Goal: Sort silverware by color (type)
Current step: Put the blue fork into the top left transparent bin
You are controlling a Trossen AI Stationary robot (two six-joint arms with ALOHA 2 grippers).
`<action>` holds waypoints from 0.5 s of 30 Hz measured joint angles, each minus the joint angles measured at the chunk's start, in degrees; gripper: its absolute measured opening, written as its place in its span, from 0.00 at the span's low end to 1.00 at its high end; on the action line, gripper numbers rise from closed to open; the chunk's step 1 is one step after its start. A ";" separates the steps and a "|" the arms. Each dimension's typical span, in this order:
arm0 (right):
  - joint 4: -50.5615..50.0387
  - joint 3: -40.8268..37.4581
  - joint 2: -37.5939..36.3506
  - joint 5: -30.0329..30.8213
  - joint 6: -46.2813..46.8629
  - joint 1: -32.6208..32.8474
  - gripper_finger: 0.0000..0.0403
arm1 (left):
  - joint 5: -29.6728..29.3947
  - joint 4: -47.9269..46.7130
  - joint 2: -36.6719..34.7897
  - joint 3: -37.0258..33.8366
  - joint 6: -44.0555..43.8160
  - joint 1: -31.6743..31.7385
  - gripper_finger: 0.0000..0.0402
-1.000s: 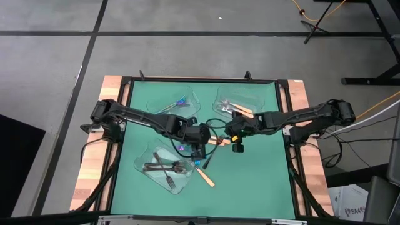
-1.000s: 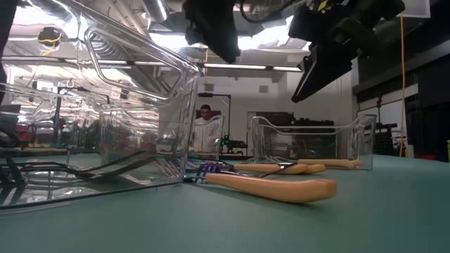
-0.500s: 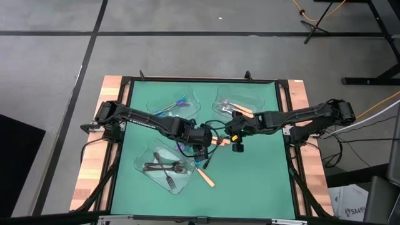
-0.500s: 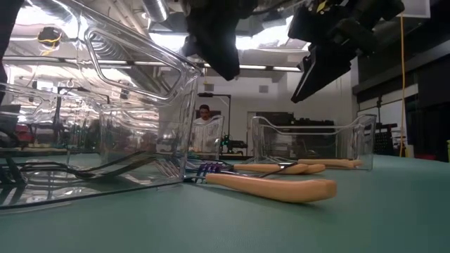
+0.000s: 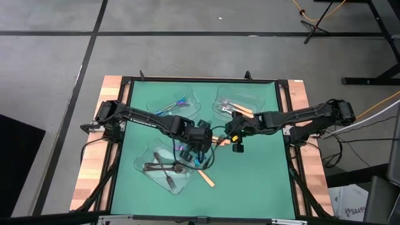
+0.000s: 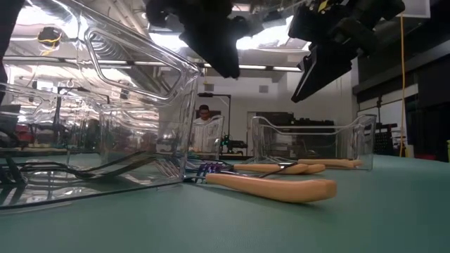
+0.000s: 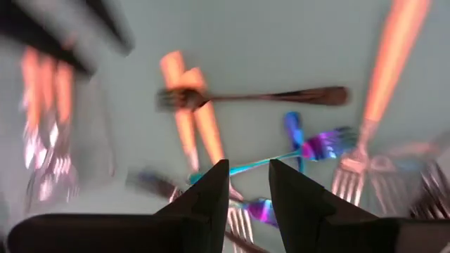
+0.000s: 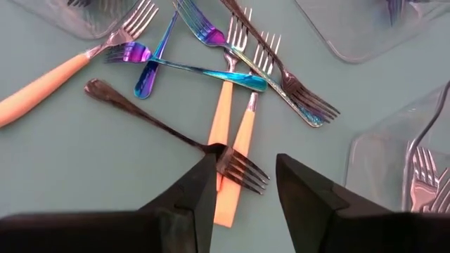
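A loose heap of silverware (image 5: 203, 156) lies at the table's middle: iridescent forks (image 8: 204, 70), orange-handled forks (image 8: 232, 140) and two dark forks (image 8: 162, 126). One orange-handled fork (image 6: 281, 186) lies nearest the table's front edge. My left gripper (image 7: 249, 190) hangs open above the heap, over an iridescent fork (image 7: 309, 147), with nothing between its fingers. My right gripper (image 8: 246, 190) hangs open just to the right of it (image 5: 236, 145), above a dark fork's tines, also holding nothing. In the low view both grippers (image 6: 211, 35) (image 6: 327, 56) stand well clear of the table.
Three clear trays stand around the heap. The near-left one (image 5: 150, 161) holds dark forks (image 5: 165, 167), the far-left one (image 5: 187, 100) iridescent pieces (image 5: 175, 103), the far-right one (image 5: 256, 100) orange-handled forks (image 5: 237, 109). A person stands in the room beyond the table (image 6: 204, 123).
My left gripper has rolled about the line it points along and sunk slightly over the heap, staying open. My right gripper and the silverware have kept still.
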 joint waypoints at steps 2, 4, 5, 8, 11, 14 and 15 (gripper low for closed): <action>-0.04 0.00 0.00 0.00 0.00 0.00 0.34 | 4.38 0.31 0.36 0.03 6.61 0.68 0.24; -0.12 0.00 0.00 0.01 0.04 -0.01 0.34 | 7.93 0.21 0.71 0.02 11.98 1.45 0.24; -0.20 0.00 0.00 0.00 0.01 0.00 0.34 | 9.20 0.46 0.81 -0.23 14.09 1.78 0.24; -1.25 0.00 -0.02 0.02 -0.22 0.00 0.34 | 11.71 2.44 1.51 -0.96 20.38 2.78 0.24; -1.81 0.00 -0.09 0.00 -0.26 0.00 0.34 | 12.50 2.41 2.85 -1.73 24.70 3.54 0.24; -2.00 -0.02 -0.35 -0.11 -0.33 0.00 0.34 | 12.58 1.69 4.41 -2.10 28.41 4.11 0.24; -2.03 -0.02 -0.42 -0.44 -0.33 0.00 0.34 | 12.58 1.91 5.00 -2.10 29.54 4.32 0.24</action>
